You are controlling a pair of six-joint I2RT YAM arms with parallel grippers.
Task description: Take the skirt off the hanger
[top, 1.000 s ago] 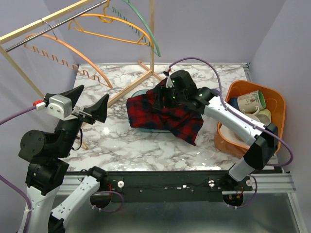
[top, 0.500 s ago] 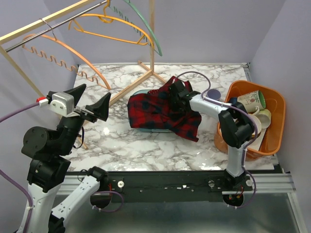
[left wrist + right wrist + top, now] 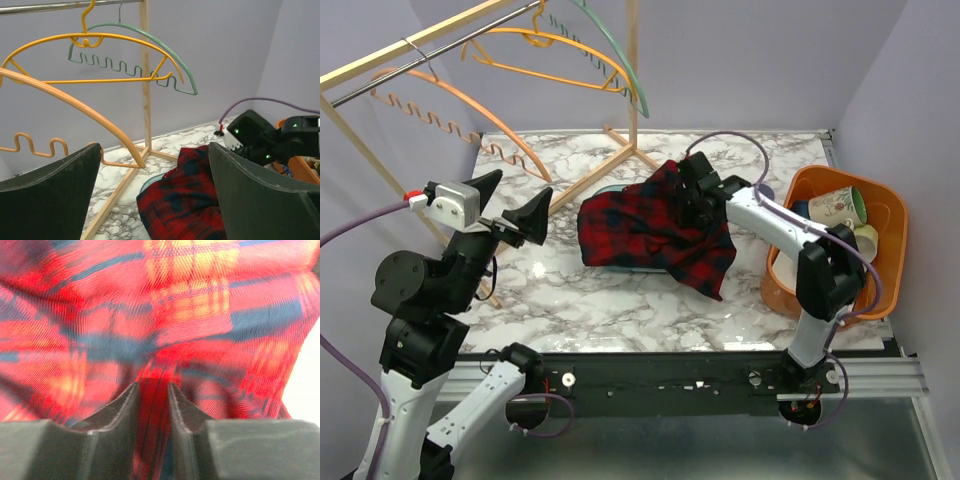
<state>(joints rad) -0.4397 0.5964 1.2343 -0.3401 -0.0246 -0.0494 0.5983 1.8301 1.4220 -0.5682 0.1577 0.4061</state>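
Right claw (image 3: 151, 390): It is opening to let go of the red-and-blue plaid cloth skirt (image 3: 150, 300). In the wrist view the two fingers are nearly together, with fabric lying loose beneath and in the narrow gap.
Grip: Only a thin fold appears to be held, so a hard tug is judged likely to let it slip.
Skirt (image 3: 655, 235): It lies bunched in the middle of the white marbled surface (image 3: 570, 300), and its far corner is lifted where the right claw (image 3: 692, 195) is letting it go.
Blue-green basin (image 3: 620, 266): Only a rim is seen under the cloth. The skirt lies over it.
Step in hand: The skirt is already off the hanger and is judged to be in the course of being laid in the blue-green basin.
Doing it well: The claw's withdrawal is best kept slow and steady, up and away from the skirt. The rim should be watched. If it is dragged along, the basin is best pinned down first.
Left claw (image 3: 515, 205): It is released, with its jaws spread wide, and is held raised at the left, well apart from the skirt. It is judged to be free for that pinning.
Surroundings: An orange plastic basin (image 3: 895, 215) stands just beside the right arm, and a wooden rack (image 3: 632, 80) stands behind. Both should be cleared by any swing.
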